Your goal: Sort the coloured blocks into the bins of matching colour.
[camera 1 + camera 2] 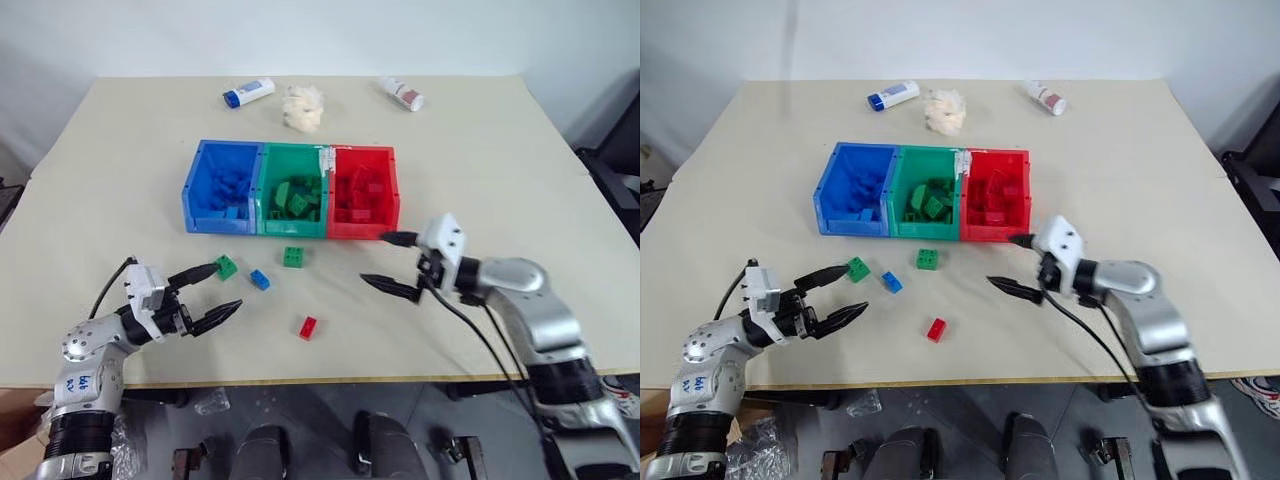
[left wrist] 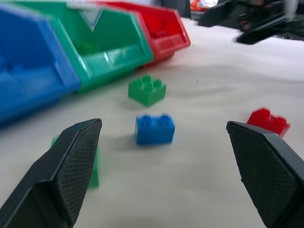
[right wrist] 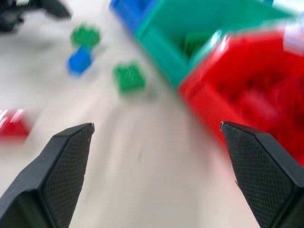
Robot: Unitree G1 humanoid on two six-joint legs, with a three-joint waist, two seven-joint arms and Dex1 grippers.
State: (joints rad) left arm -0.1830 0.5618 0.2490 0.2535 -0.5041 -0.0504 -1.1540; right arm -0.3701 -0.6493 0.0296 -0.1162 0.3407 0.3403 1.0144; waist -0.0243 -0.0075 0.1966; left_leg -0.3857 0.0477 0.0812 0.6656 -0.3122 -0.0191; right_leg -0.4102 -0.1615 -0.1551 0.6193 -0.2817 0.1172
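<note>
Head view: three joined bins, blue (image 1: 222,200), green (image 1: 294,203) and red (image 1: 362,205), sit mid-table, each holding matching blocks. Four blocks lie loose at the bins' six o'clock: two green (image 1: 226,267) (image 1: 293,257), one blue (image 1: 260,280), one red (image 1: 307,327). The left gripper (image 1: 212,294), jaws wide, hovers beside the nearer green block. The right gripper (image 1: 392,263), jaws wide and empty, hangs by the red bin's near corner.

Left wrist view: the blue block (image 2: 155,128) lies between the spread fingers (image 2: 71,166).

Right wrist view: spread fingers (image 3: 66,166) face the red bin (image 3: 247,90).

Left tool (image 1: 208,292) and right tool (image 1: 393,263) both wide apart, empty, roughly level.
</note>
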